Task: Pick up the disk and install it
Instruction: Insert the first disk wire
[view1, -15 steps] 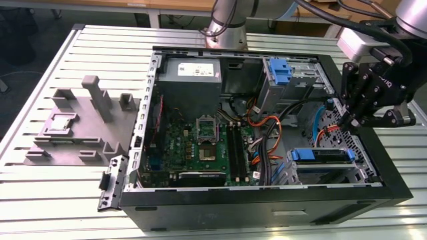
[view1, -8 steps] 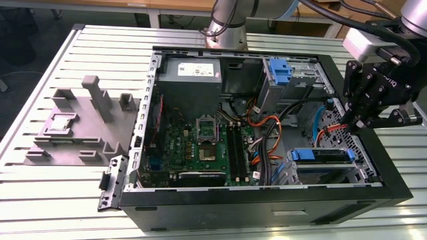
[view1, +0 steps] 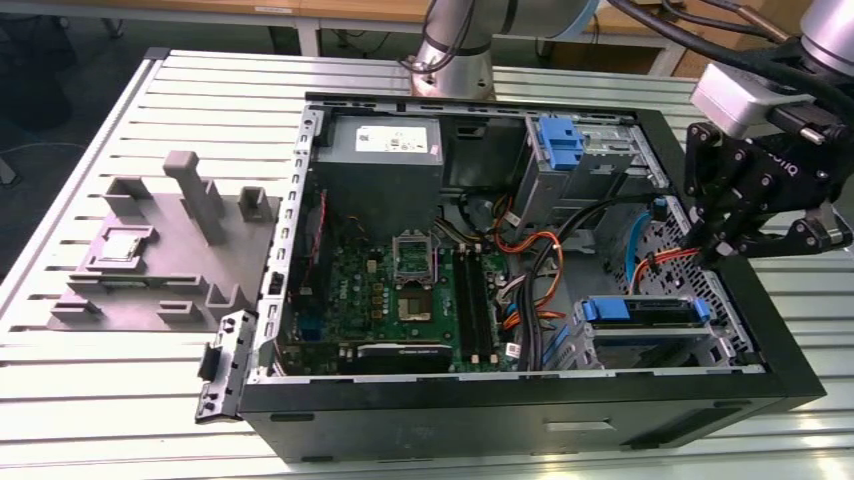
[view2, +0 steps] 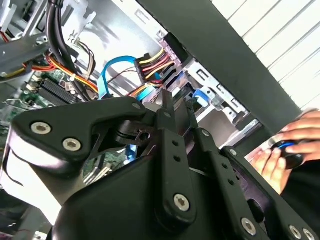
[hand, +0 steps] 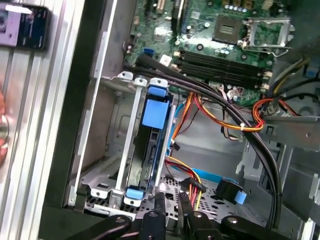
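The disk (view1: 645, 311) sits in the metal drive cage at the near corner of the open computer case (view1: 534, 400), on the exterior view's right; its blue carrier frame shows along the top. In the first wrist view the disk (hand: 152, 145) stands on edge between the cage's rails, with blue tabs at both ends. My gripper (view1: 721, 252) hangs just above that corner of the case, beyond the cage and apart from the disk. Its black fingers (hand: 160, 202) are close together with nothing between them. The second wrist view looks past the gripper (view2: 179, 107) at cables.
Orange, yellow and blue cables (view1: 534, 260) run between motherboard (view1: 400, 290) and cage. A fixed blue bracket (view1: 562, 140) tops the far cage, beside the grey power-supply box (view1: 383, 145). A grey fixture (view1: 147, 250) stands on the slatted table. A person's hand (view2: 285, 147) rests outside the case.
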